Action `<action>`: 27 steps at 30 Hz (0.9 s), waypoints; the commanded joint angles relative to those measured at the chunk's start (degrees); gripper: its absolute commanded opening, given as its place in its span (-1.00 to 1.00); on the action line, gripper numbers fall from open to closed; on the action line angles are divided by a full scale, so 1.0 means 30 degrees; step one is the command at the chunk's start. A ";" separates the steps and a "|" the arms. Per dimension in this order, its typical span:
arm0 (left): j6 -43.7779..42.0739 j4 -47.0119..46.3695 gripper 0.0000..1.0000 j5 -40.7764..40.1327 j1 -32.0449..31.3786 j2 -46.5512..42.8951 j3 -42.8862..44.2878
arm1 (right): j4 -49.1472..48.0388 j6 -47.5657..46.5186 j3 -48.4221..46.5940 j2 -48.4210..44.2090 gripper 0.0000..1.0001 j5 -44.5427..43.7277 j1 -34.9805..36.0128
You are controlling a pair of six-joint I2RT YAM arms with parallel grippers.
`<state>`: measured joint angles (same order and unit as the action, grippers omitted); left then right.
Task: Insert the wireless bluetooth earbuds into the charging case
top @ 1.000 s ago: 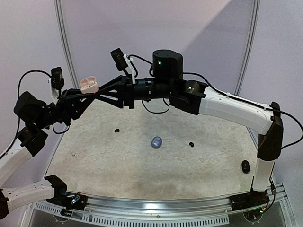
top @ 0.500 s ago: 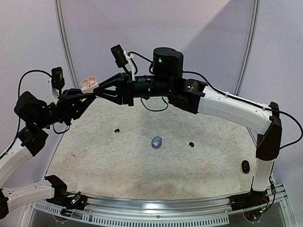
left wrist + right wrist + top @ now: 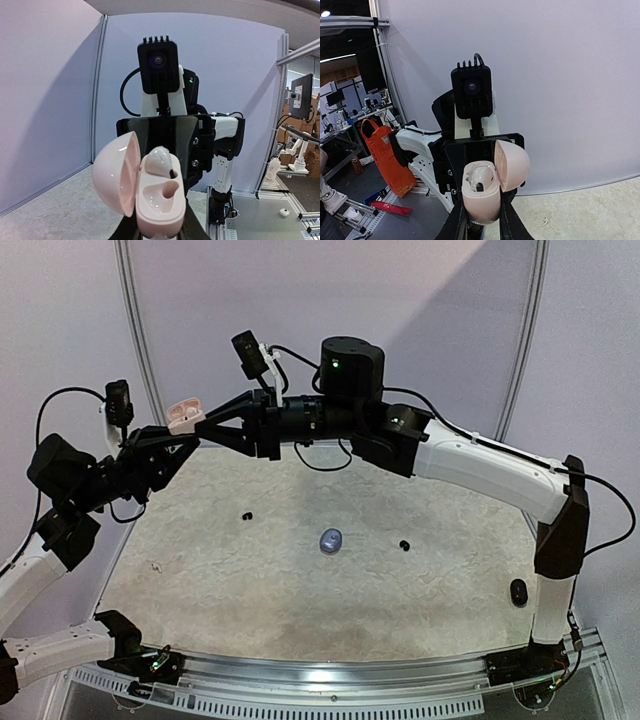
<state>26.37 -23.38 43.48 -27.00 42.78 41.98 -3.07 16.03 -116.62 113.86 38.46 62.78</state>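
While raised off the table (image 3: 250,590), the pink charging case (image 3: 157,200) sat lid-open in the left gripper (image 3: 156,231), its jaws clamped on the case's base. One pale earbud (image 3: 161,161) lay in a socket. The right gripper (image 3: 480,225) had narrow jaws flanking the case, and I couldn't tell whether they gripped it. A black earbud (image 3: 246,515) lay on the table.

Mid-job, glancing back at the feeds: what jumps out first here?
The open pink charging case held up over the table at its far left, a white earbud seated in one socket, the other empty. The left gripper and right gripper meet at it, jaws flanking its base; whether the right ones grip is unclear. Below, a pale blue-lilac rounded item lies mid-table, a tiny black bud to its left, another to its right.
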 commanded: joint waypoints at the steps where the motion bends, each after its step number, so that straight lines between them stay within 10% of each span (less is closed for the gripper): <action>1: -0.0052 -0.0060 -1.00 -0.0012 -0.0088 0.0220 0.0275 | -0.0019 0.0649 -0.0311 0.0687 -1.00 0.0894 0.0198; 5: -0.0243 0.0652 -1.00 -0.0556 -0.0082 0.0108 0.0388 | -0.0561 0.0511 0.0361 0.0380 -1.00 0.0495 0.0198; 10: -0.1444 0.2539 -0.22 -0.1933 -0.0022 -0.0278 0.0524 | -0.2126 0.0590 0.2273 -0.0675 -1.00 -0.0710 -0.0006; 20: -0.2893 0.4375 0.40 -0.1399 0.0005 -0.0561 0.0488 | -0.3854 0.1016 0.3887 -0.1598 -1.00 -0.2474 -0.0258; 27: -0.7355 1.1801 0.69 -0.1000 -0.0007 -0.1199 0.1324 | -0.4426 0.0947 0.5322 -0.2649 -1.00 -0.5022 -0.0629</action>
<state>14.22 -5.15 40.01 -27.00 40.34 43.22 -13.65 18.96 -102.30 109.95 29.21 61.91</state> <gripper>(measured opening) 0.829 0.191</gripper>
